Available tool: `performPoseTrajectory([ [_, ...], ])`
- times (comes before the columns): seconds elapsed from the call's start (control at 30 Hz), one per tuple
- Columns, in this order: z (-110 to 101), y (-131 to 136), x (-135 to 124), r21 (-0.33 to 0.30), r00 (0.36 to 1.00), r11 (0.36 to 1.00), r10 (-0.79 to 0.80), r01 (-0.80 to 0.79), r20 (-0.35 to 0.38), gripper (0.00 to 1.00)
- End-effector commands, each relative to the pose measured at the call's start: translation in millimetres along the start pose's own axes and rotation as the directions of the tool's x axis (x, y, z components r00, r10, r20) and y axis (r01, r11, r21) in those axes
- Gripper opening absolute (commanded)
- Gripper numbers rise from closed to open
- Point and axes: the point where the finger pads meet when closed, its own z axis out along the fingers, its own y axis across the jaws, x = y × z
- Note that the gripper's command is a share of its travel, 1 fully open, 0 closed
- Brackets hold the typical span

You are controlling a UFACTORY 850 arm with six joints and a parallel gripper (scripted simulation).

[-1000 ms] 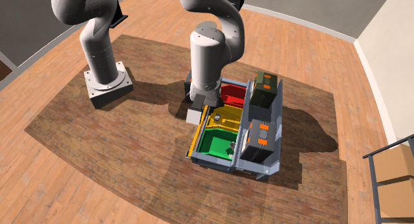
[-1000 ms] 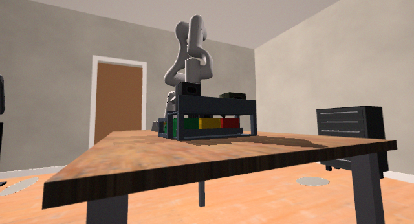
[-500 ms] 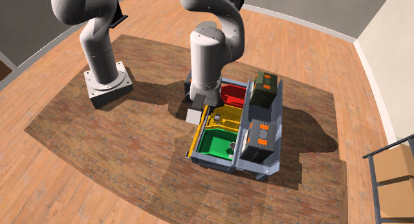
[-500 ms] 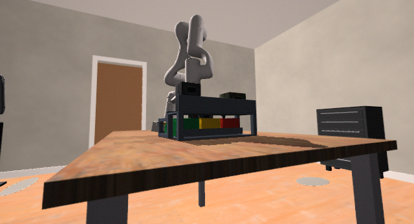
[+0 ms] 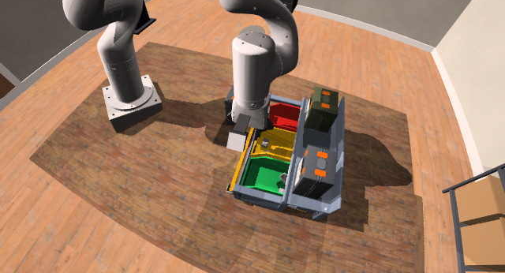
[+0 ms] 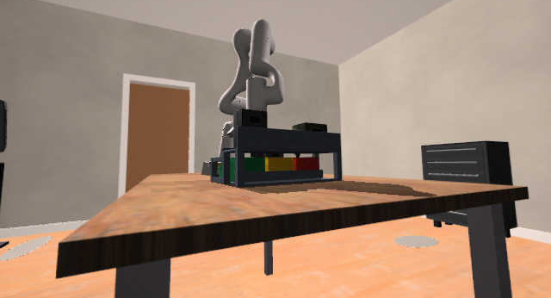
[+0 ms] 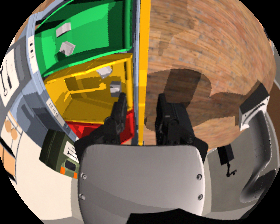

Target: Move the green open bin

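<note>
The green bin (image 5: pixel 262 178) (image 6: pixel 247 164) (image 7: pixel 91 35) sits in the end bay of the grey shelf (image 5: pixel 260 198) (image 6: pixel 288 139), with small grey parts inside. The yellow bin (image 6: pixel 279 164) (image 7: pixel 73 97) is beside it and the red bin (image 5: pixel 285 123) (image 6: pixel 306 164) (image 7: pixel 125 131) is beyond that. My gripper (image 7: pixel 142 100) is partly open and empty, pointing down over the shelf's front edge beside the yellow and red bins. In the wrist view one finger is over the bin side and the other over the table side. The top view mostly hides the fingers; their height is unclear.
A yellow bar (image 5: pixel 241 162) (image 7: pixel 144 50) runs along the shelf's front edge, passing between the fingers in the wrist view. A dark grey case (image 5: pixel 316 178) (image 6: pixel 251 118) and an olive case (image 5: pixel 320 117) (image 6: pixel 311 127) stand on the upper deck behind the bins.
</note>
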Motion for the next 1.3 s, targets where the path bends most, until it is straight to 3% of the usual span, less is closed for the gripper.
performPoseTrajectory([
  [0.0, -1.3, -0.9, 0.2, 0.002, 1.000, 1.000, 0.000, 0.000, 0.000, 0.47],
  [0.47, -1.7, -1.0, 0.2, 0.002, 1.000, 1.000, 0.000, 0.000, 0.000, 0.47],
  [1.27, 18.2, -1.0, 0.2, 0.002, 1.000, 1.000, 0.000, 0.000, 0.000, 0.47],
])
